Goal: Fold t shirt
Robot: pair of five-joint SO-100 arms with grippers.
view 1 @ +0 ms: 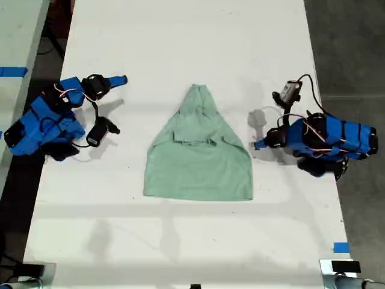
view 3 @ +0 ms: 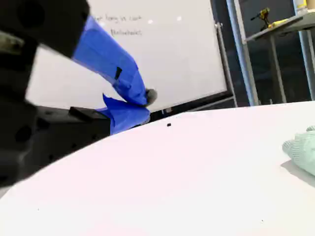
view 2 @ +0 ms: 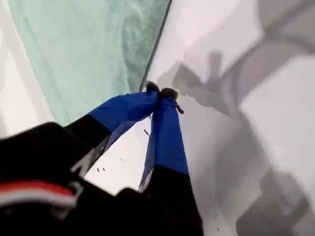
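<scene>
The pale mint-green t shirt [view 1: 198, 153] lies flat mid-table, wide hem toward the near edge and narrowing to a point at the far end, with its sides folded in. My first gripper [view 1: 260, 144] sits at the exterior view's right, just beside the shirt's edge. In the first wrist view its blue fingertips [view 2: 160, 91] meet, shut on nothing, right by the t shirt [view 2: 88, 49]. My second gripper [view 1: 123, 79] rests at the exterior view's left, apart from the shirt and shut [view 3: 142, 104]. Only a corner of the t shirt [view 3: 302, 150] shows in that wrist view.
The white table [view 1: 192, 241] carries both arm bases near its side edges. A blue tape mark [view 1: 341, 247] lies near the exterior view's lower right corner. Dark floor borders the table on both sides. A whiteboard [view 3: 162, 54] stands beyond the table's far end.
</scene>
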